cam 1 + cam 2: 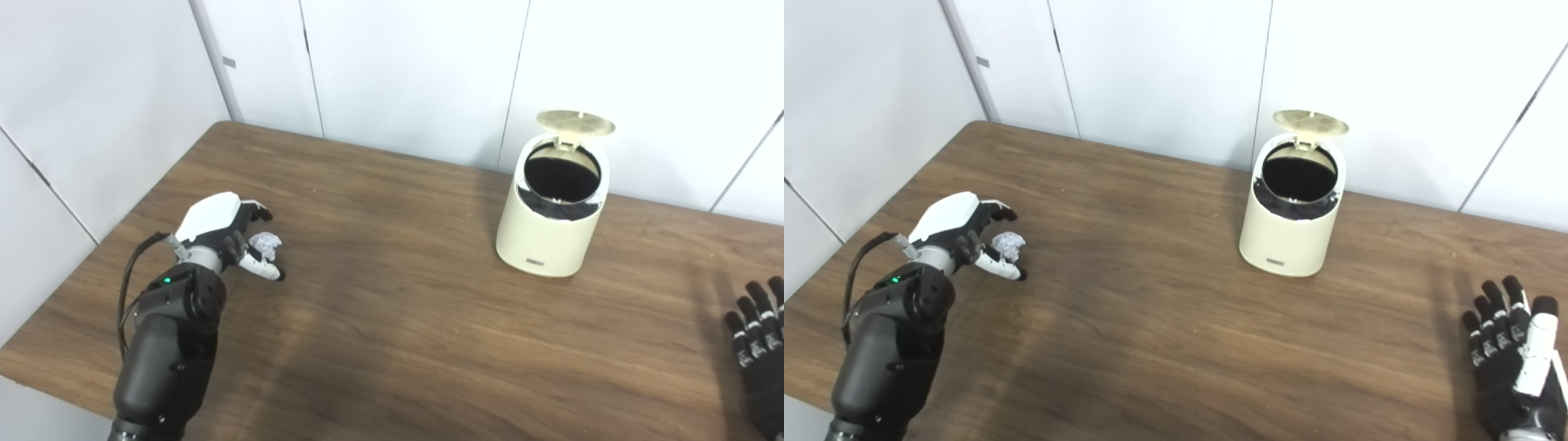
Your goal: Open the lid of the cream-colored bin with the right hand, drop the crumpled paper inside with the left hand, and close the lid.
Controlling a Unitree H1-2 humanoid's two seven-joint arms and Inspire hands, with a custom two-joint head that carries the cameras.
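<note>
Crumpled paper (264, 243), a small whitish ball, is seen by the left hand (229, 236) at the left part of the brown wood-grain worktop (398, 318), well apart from the bin. The ball is seen between the curled black fingers (262, 213) above it and the white-and-black thumb (263, 267) below it, but the left hand is not yet closed around the paper; whether the ball is lifted clear of the worktop cannot be told. The white shell of the hand's back is turned upward, and the dark forearm is seen entering from the bottom left, with a small green light (166, 282) lit near the wrist. Toward the far right of the worktop, close to its back edge, the cream-colored bin (551, 236) is stood upright. Its lid (576, 122) is raised at the back hinge and tilted up over the rear rim, so that the round dark opening (562, 174) is exposed. A small grey label (534, 263) is seen low on the front of the bin. The right hand (1510, 355) is seen at the bottom right, well apart from the bin and nearer the front edge, with its black fingers (1488, 315) stretched out and spread, and nothing is held in it. White wall panels (404, 67) are seen behind the worktop.
</note>
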